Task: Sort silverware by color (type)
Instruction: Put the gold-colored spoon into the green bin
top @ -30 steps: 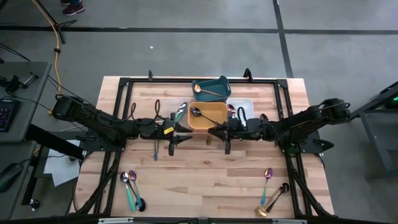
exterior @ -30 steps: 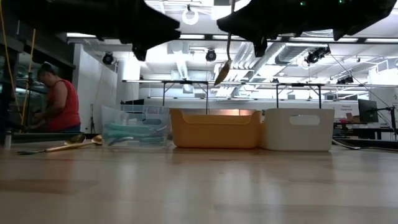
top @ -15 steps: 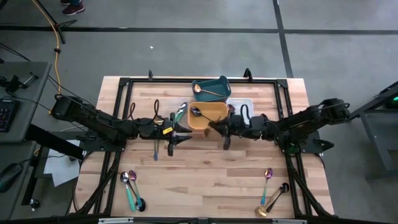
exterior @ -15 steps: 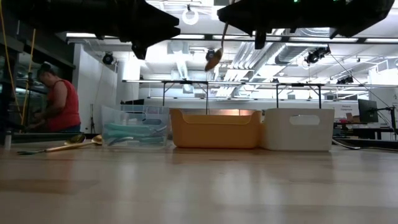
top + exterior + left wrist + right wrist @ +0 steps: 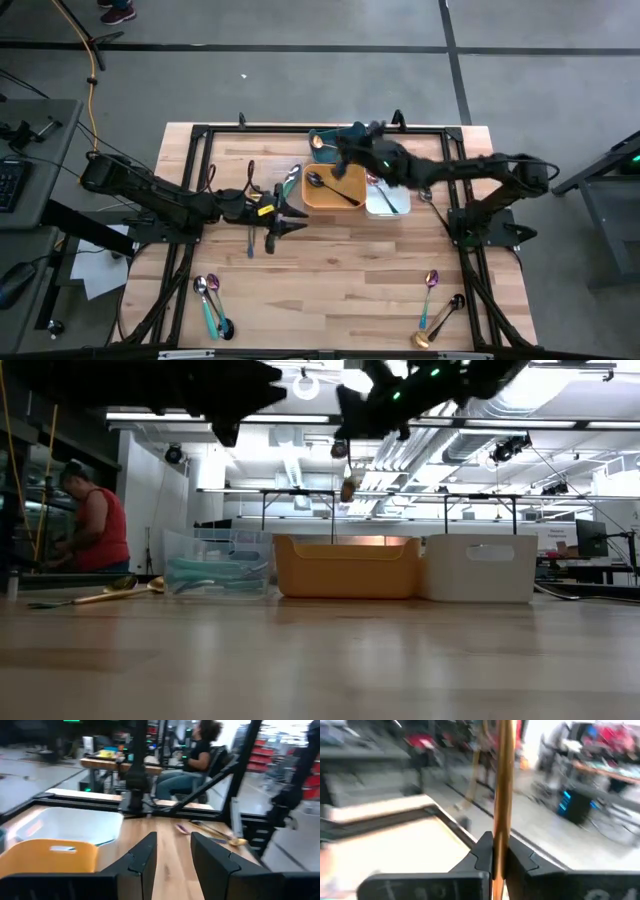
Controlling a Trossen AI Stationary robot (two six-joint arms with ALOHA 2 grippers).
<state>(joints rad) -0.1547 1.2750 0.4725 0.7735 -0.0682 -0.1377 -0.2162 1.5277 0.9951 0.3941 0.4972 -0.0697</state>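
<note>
- We find the right end effector [image 5: 345,143] raised, its arm stretched across the bins to the teal tray [image 5: 355,134]; its fingers pinch a gold spoon [image 5: 502,785], which hangs below it in the low view.
- Beneath and beside it sit the orange tray [image 5: 348,185], holding a black spoon [image 5: 330,187], and the white tray [image 5: 395,203].
- The left end effector [image 5: 285,222] hovers over bare bench [image 5: 330,270], fingers spread.
- Loose spoons lie well apart, near the bench's front corners.

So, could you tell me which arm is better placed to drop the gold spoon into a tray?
The right: its gripper is shut on the gold spoon above the teal tray. The left gripper waits open over bare table.
</note>
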